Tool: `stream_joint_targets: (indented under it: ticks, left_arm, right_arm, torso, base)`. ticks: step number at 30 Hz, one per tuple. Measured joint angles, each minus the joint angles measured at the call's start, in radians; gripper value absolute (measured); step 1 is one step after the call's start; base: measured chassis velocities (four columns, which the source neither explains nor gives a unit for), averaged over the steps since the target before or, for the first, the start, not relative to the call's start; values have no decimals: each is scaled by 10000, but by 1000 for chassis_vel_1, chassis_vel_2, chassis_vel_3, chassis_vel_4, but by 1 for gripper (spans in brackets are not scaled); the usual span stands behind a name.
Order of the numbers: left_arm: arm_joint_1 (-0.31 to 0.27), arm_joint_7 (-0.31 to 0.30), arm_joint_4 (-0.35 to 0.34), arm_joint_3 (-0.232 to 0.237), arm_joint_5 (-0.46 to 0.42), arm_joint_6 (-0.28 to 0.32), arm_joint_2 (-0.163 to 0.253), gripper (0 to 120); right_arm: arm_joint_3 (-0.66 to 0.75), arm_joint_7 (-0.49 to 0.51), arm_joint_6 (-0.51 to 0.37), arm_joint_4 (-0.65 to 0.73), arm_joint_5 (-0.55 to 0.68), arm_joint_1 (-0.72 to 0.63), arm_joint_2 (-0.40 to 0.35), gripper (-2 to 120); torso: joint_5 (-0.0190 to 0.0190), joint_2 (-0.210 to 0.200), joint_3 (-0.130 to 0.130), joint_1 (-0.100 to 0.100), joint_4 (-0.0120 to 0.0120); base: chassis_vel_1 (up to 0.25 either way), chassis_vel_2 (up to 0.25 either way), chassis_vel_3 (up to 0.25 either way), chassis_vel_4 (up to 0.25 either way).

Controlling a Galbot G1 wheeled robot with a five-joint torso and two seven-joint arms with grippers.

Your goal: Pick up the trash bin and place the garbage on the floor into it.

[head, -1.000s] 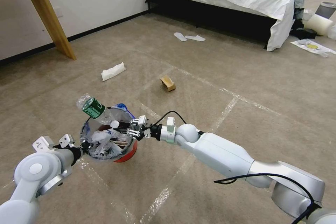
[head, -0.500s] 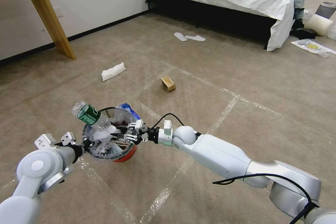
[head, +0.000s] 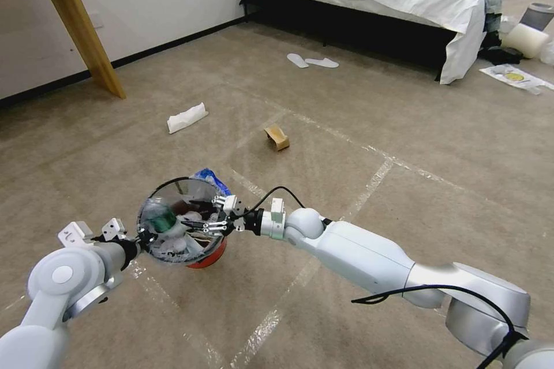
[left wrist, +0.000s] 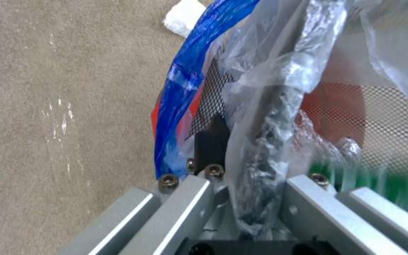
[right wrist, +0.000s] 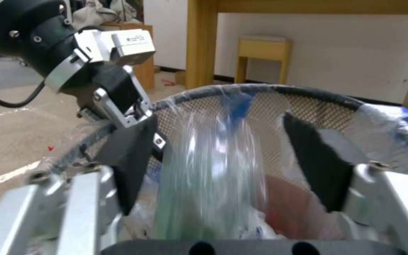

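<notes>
The green-labelled bottle (head: 158, 220), perched on the rim a second ago, has dropped into the red bin (head: 180, 229). The right gripper (head: 212, 220), fingers spread, hovers at the bin's three o'clock edge. The left gripper (head: 138, 237) pinches the rim at nine o'clock, holding the bin near the carpet (head: 358, 196). A brown carton (head: 277, 137) and white tissue (head: 186, 117) remain around twelve o'clock.

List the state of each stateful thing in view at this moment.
Bin: held off the carpet, tilted, liner partly full.
Bottle: inside the bin, blurred.
Left end effector: shut on the bin's rim.
Right end effector: open over the bin.
Carton: on the carpet.
Tissue: on the carpet.
</notes>
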Motion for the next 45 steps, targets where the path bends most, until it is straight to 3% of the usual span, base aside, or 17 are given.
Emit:
stream_joint_targets:
  ticks: [3, 6, 9, 15, 27, 37, 45]
  left_arm:
    - [15, -3, 0, -57, -36, -1, 20, 0]
    - [26, -33, 8, -316, -170, -13, 109, 0]
    - [26, -57, 35, -395, -228, -20, 162, 0]
    - [-35, -124, 125, -605, -455, -56, 339, 0]
    - [-108, -253, 192, -575, -639, -32, 443, 0]
    - [76, -326, 86, -604, -731, 98, 471, 0]
    - [446, -351, -64, -732, -681, 150, 395, 0]
  right_arm:
    - [3, 10, 28, 0, 29, 20, -21, 82]
    - [59, 78, 77, 23, 114, 66, -121, 96]
    - [90, 81, 91, 48, 157, 97, -185, 99]
    - [279, 94, 112, 163, 406, 271, -485, 100]
    - [964, -248, 256, 559, 1773, 981, -796, 100]
    - [2945, 1210, 61, 1281, 2200, 1009, -1340, 100]
    - [4821, 3393, -222, 2153, 2197, 170, -1749, 100]
  torso:
    - [0, 0, 0, 0, 0]
    - [-1, 0, 0, 0, 1]
    - [-1, 0, 0, 0, 1]
    - [0, 0, 0, 0, 0]
    - [0, 0, 0, 0, 1]
    - [1, 0, -1, 0, 0]
    - [2, 0, 0, 0, -1]
  base:
    - [0, 0, 0, 0]
    - [0, 0, 0, 0]
    - [0, 0, 0, 0]
    - [0, 0, 0, 0]
    - [0, 0, 0, 0]
    - [0, 0, 0, 0]
    - [0, 0, 0, 0]
